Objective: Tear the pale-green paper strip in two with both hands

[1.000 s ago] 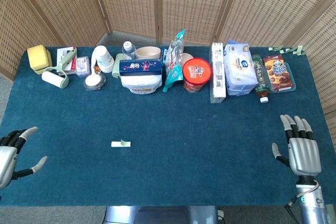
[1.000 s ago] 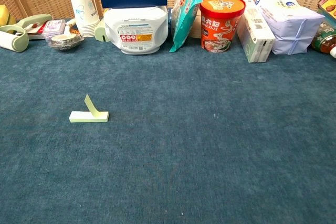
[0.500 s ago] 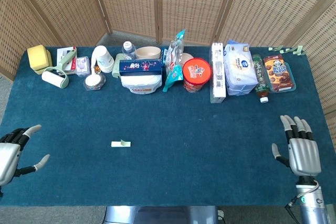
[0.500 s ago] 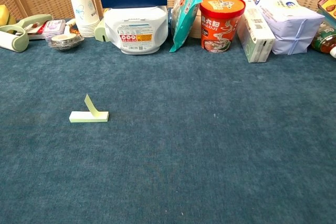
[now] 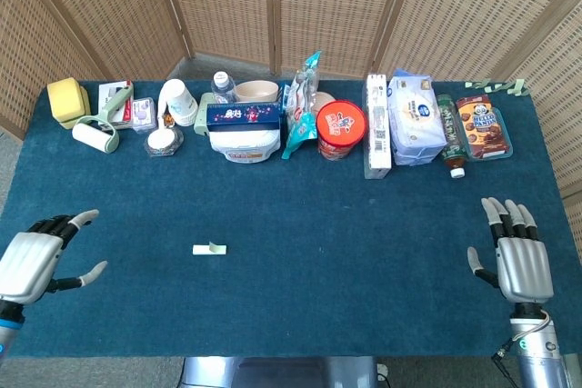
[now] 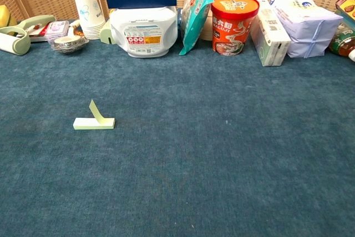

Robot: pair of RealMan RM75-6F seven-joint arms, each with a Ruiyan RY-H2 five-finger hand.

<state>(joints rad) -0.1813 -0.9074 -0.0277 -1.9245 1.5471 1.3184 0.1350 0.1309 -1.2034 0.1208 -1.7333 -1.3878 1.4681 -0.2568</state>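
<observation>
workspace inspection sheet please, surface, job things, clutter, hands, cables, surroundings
surface: dark blue carpeted table.
job's things: pale-green paper strip lying left of centre, one flap sticking up, untouched.
clutter: row along the far edge, including lint roller, paper cups, instant noodle cup, tissue pack, cookie tray.
robot hands: left robot hand open, at the left edge; right robot hand open, at the right edge; both apart from the strip.
cables: thin cable at the right wrist.
surroundings: woven screen behind.
</observation>
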